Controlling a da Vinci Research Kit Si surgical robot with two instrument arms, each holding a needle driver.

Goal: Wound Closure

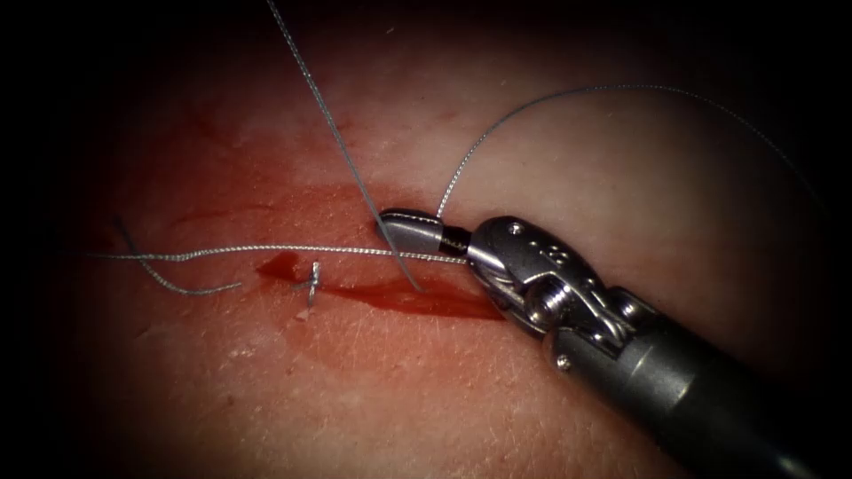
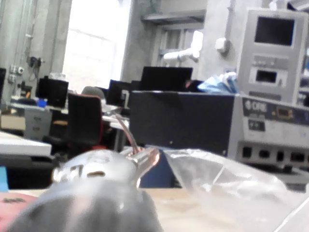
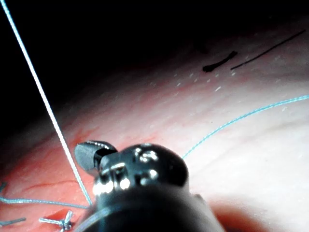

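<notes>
The tissue (image 1: 497, 133) carries a red, wet cut (image 1: 417, 297) running left to right. My right tool (image 1: 410, 231) comes in from the lower right, its jaws shut on the thread (image 1: 461, 168) just above the cut's right half. From the jaws that thread arcs up and away to the right. A second strand (image 1: 328, 124) drops steeply from above into the cut beside the jaws. A third strand (image 1: 266, 251) lies level across the cut towards the left. The right tool (image 3: 91, 154) also appears close up, with the steep strand (image 3: 48, 111) beside it. My left tool (image 2: 104, 169) is away from the tissue.
A tied knot (image 1: 312, 282) with short cut ends sits on the left part of the cut. A loose cut piece of thread (image 1: 169, 279) lies further left. Red fluid (image 1: 284, 266) pools along the cut. Behind the left tool are a clear plastic sheet (image 2: 227, 183) and bench equipment (image 2: 275, 53).
</notes>
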